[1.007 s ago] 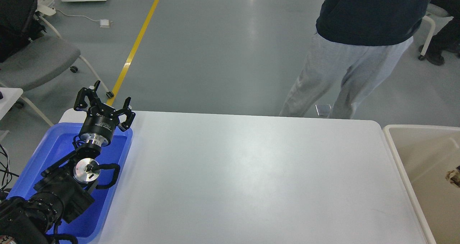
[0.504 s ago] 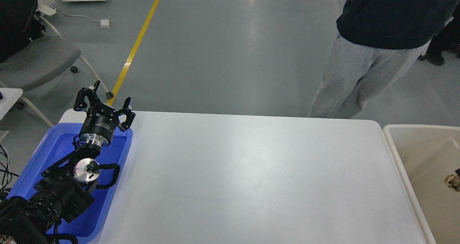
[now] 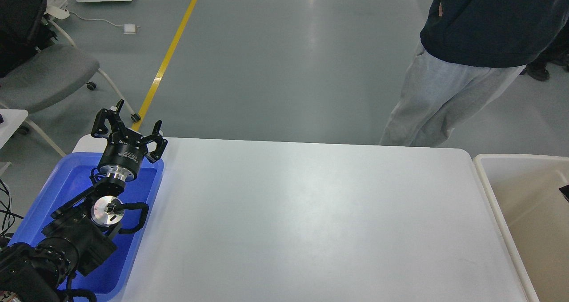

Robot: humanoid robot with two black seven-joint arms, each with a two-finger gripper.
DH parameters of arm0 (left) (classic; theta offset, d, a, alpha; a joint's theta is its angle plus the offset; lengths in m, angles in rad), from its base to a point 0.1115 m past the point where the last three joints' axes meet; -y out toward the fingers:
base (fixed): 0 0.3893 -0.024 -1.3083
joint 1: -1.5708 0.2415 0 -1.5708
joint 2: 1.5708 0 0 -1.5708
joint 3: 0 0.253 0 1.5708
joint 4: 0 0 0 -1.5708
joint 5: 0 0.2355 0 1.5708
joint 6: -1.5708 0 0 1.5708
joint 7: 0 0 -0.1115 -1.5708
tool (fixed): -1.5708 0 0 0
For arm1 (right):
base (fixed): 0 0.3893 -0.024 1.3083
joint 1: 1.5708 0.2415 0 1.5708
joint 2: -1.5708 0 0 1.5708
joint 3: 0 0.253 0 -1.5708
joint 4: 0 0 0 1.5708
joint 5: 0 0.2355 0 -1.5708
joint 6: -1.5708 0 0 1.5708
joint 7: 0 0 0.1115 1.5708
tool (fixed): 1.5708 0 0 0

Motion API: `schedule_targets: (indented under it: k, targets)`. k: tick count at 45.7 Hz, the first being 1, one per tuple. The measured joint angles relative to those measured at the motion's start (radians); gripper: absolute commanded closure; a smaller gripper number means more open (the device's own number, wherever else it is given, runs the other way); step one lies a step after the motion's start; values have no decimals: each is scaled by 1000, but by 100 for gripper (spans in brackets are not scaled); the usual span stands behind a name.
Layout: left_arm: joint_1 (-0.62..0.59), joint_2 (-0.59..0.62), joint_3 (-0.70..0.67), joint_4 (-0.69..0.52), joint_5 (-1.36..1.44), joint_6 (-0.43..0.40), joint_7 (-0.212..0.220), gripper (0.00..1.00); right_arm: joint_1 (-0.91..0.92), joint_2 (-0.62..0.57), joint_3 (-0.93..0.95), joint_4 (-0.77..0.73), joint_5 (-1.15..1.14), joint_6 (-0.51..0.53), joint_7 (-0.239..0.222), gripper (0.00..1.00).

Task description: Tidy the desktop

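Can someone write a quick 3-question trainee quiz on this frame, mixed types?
1. True or false: the left tool hangs over the blue tray's far end with its fingers spread.
2. Which container stands at the desktop's right edge? A) blue tray B) beige bin C) cardboard box
3. Fill in: the person stands beyond the desktop's ____ edge.

Key: 1 true; 2 B; 3 far. Only a tip of the right tool is in view.

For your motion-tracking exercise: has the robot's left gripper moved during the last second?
No. The left gripper, fingers spread and empty, sits at the same spot above the far rim of the blue tray and the desktop corner as in both earlier pictures.
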Motion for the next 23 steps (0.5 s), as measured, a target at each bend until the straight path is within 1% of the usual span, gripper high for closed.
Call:
schedule_targets:
  k: [13, 19, 23]
  targets:
    - [0, 0, 0, 0, 0, 0, 0, 0, 8, -5, 38, 2, 1, 20, 1, 0]
    - [0, 0, 0, 0, 0, 0, 0, 0, 21, -16, 126, 6, 39, 72, 2, 0]
    - [0, 0, 0, 0, 0, 0, 0, 0, 30, -31, 216, 8, 73, 125, 3, 0]
